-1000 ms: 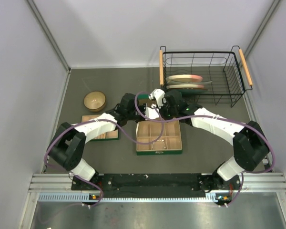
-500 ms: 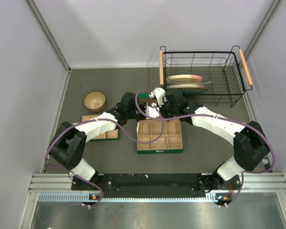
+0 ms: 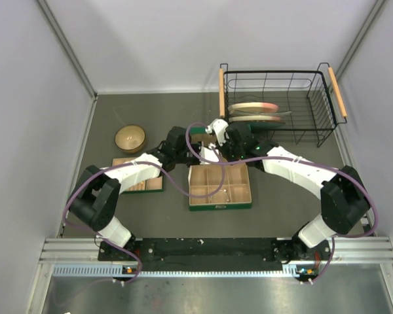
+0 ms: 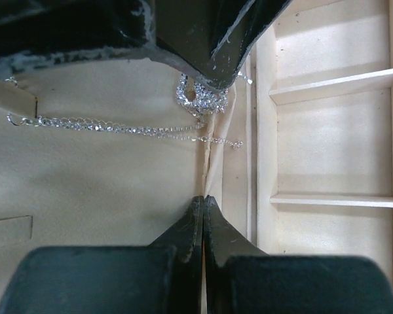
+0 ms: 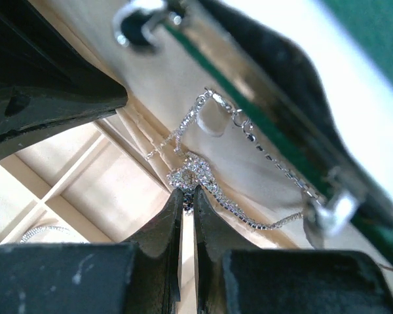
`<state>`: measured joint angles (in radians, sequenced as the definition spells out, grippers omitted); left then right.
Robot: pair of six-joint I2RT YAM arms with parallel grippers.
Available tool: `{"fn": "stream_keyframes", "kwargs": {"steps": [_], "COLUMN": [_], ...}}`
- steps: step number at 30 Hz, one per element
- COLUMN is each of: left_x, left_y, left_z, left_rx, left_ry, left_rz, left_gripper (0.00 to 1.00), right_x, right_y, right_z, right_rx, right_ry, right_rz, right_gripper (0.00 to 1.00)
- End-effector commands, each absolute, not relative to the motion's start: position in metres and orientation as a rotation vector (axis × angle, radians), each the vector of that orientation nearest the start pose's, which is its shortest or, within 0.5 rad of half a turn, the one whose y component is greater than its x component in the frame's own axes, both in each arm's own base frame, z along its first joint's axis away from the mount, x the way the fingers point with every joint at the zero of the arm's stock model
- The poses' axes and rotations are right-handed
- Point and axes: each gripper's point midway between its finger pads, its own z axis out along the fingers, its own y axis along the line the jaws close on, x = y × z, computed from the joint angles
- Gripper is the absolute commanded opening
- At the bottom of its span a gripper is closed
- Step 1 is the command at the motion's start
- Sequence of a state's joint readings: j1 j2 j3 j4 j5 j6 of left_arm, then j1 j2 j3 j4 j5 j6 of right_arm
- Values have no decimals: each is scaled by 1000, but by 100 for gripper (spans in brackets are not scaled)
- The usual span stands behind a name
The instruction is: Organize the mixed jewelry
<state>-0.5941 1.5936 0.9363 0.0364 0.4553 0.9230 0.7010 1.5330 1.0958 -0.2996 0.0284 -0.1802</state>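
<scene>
The green box (image 3: pixel 220 206) lies open, with a silver bracelet (image 5: pixel 38 231) in one of its compartments. A silver necklace (image 5: pixel 195 171) is draped on the box's lid lining. At the box's far edge the right claw (image 5: pixel 187 195) pinches the necklace's bunched part. The left claw (image 4: pixel 204 204) is clenched on the lining's edge and points at the necklace.

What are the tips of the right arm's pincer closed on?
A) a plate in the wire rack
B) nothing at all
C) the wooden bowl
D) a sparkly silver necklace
D: in the right wrist view, the right gripper has its fingertips pinched together on the glittering cluster of the silver necklace, and the fine chain trails away to both sides.
</scene>
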Motion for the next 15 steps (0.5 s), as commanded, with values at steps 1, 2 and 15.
{"fn": "stream_keyframes", "kwargs": {"steps": [1,2,15], "left_x": [324,323,325], "left_y": [-262,-261,-267], "left_z": [67,66,67], "left_rx": [1786,1792,1809], "left_ry": [1471,1469,1478], "left_rz": [-284,-287,-296], "left_gripper": [0,0,0], "right_x": [364,364,363], "right_y": [292,293,297], "right_z": [234,234,237], "right_rx": [-800,-799,-796], "right_ry": [1813,1814,1823], "right_rz": [333,337,359], "right_gripper": [0,0,0]}}
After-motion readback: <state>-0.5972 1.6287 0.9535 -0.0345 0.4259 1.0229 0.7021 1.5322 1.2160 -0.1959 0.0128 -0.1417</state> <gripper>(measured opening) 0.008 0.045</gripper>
